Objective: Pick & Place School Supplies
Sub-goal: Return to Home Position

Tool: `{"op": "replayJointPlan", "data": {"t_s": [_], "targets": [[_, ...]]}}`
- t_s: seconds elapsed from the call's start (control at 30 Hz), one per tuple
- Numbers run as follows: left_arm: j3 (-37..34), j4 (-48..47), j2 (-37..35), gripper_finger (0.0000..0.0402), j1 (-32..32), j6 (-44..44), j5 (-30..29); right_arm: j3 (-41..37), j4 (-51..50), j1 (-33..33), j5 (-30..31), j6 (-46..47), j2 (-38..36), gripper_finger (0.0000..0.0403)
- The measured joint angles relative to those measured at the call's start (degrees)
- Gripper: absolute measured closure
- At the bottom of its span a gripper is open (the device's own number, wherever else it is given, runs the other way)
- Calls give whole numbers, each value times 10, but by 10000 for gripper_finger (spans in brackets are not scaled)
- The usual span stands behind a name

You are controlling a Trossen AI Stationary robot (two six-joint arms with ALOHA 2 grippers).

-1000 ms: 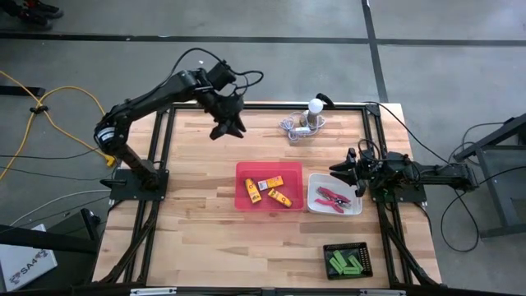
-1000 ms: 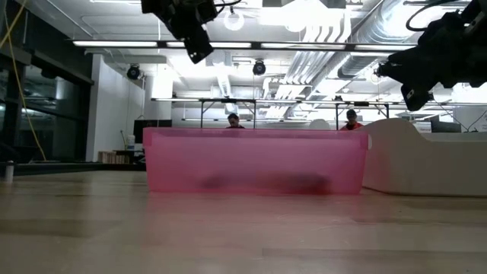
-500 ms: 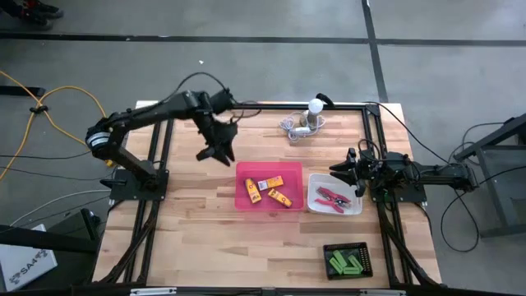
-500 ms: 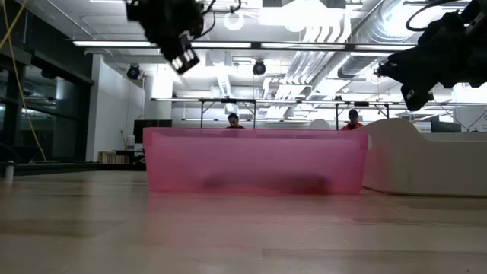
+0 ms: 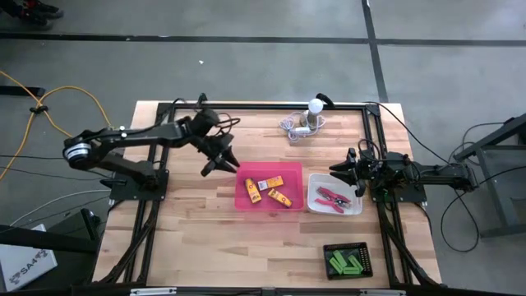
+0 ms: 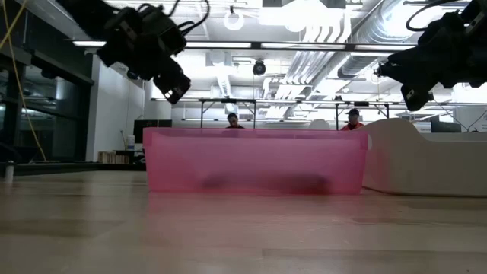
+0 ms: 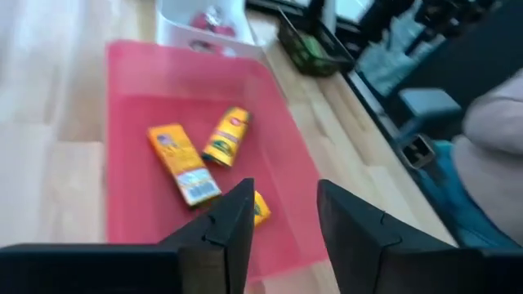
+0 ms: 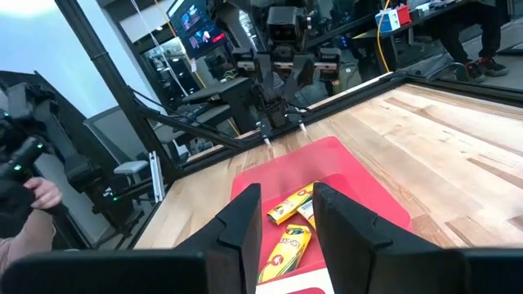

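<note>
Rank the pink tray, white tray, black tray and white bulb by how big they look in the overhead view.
1. pink tray
2. white tray
3. black tray
4. white bulb, clearly smallest

Wooden table [image 5: 197, 222]: pink tray [image 5: 269, 166] centre, white tray [image 5: 313, 191] just beside, black tray [image 5: 345, 246] apart, corded bulb [image 5: 315, 108] rear edge.

You can make out only one marking: letters that look like "SA4" on the white panel [image 5: 25, 261] lying on the floor beside the table. The printing on the yellow-orange boxes [image 8: 288, 242] in the pink tray [image 8: 359, 186] is too blurred for you to read.
</note>
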Motion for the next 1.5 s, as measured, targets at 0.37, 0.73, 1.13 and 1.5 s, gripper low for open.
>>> {"op": "replayJointPlan", "data": {"t_s": [0.37,0.73,1.13,1.5], "targets": [[-97,103,-92,271,16,-64,-67,0,0,0,0,0,0,302],[-224,185,-230,271,-2,-129,-165,0,0,0,0,0,0,302],[-328,193,-412,271,-49,-139,-297,0,0,0,0,0,0,302],[-389,195,-508,271,-118,-139,-410,0,0,0,0,0,0,302]]}}
